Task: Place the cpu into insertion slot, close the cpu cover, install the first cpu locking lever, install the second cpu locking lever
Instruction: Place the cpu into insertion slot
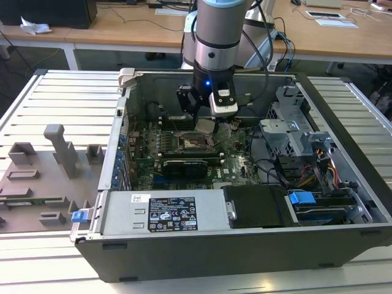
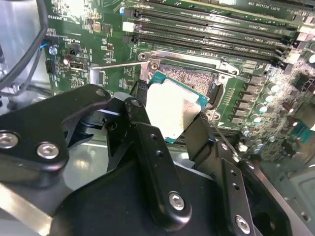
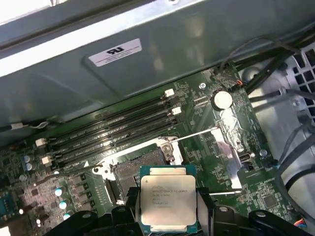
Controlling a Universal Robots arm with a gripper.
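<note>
Black fingers (image 2: 147,142) of the tool (image 2: 171,118) are clamped on opposite edges of the cpu (image 2: 173,109), holding it just above the open socket (image 2: 188,76) on the green motherboard (image 2: 98,29); in the exterior view the arm (image 1: 214,37) hangs inside the open computer case (image 1: 184,245), which lies on the slatted bench (image 1: 61,98).

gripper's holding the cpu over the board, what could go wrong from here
1. The gripper grips the cpu by two opposite edges; a slip could drop it onto the open socket.
2. In the first wrist view the cpu looks offset from the socket, so lowering it now might seat it crooked on the socket's rim.
3. The thin locking lever lies beside the socket and could catch a finger.
</note>
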